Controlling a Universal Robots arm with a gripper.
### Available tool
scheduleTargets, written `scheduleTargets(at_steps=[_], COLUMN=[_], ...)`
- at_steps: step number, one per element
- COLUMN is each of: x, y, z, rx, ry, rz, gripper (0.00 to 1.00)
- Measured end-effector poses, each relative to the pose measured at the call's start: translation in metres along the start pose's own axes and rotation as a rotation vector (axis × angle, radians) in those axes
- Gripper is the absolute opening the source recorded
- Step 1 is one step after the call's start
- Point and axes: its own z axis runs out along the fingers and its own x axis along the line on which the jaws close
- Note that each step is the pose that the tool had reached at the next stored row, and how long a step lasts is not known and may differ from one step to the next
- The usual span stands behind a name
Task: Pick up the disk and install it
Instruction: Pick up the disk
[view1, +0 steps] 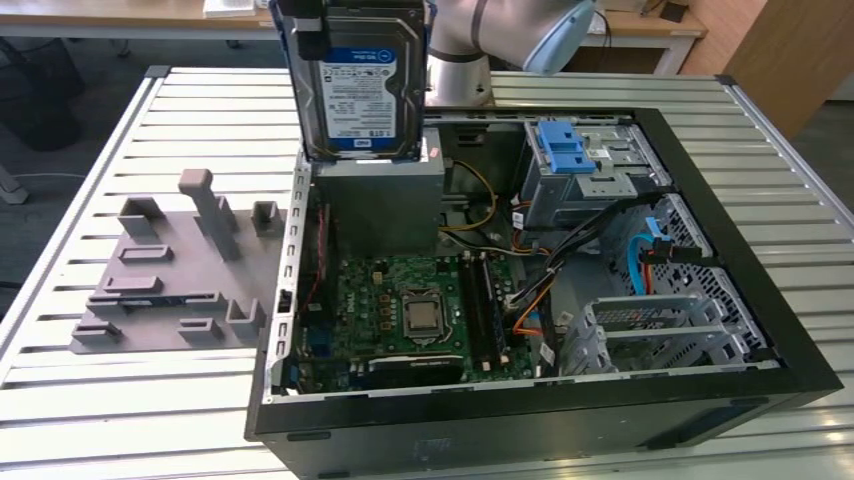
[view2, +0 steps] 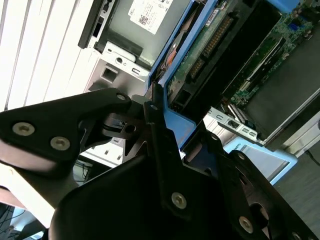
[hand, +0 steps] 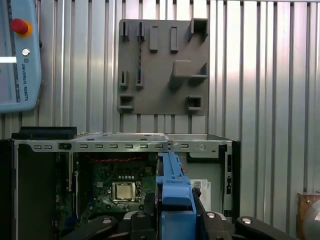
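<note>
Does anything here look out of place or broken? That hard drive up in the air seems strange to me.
Only the disk stands out. It hangs upright above the open computer case, clamped by its blue rail in the robot's hand, and is not seated in any bay. Nothing looks spilled or damaged.

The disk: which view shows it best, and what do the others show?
The exterior view: the disk shows its labelled face, upright above the case. The second wrist view shows its circuit-board side and blue rail; the first wrist view, the blue rail edge-on.

Exterior high oblique, wrist views above case (hand: 125, 146)
</note>
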Motion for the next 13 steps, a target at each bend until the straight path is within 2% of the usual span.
scheduleTargets(at_steps=[3,13], x=[0.0001,0.0134], y=[-0.0057,-0.0081], z=[0.0000,0.0013], rx=[-0.0001,-0.0001], ry=[0.0000,0.0001], rz=[0.000,0.000], gripper=[0.36,0.36])
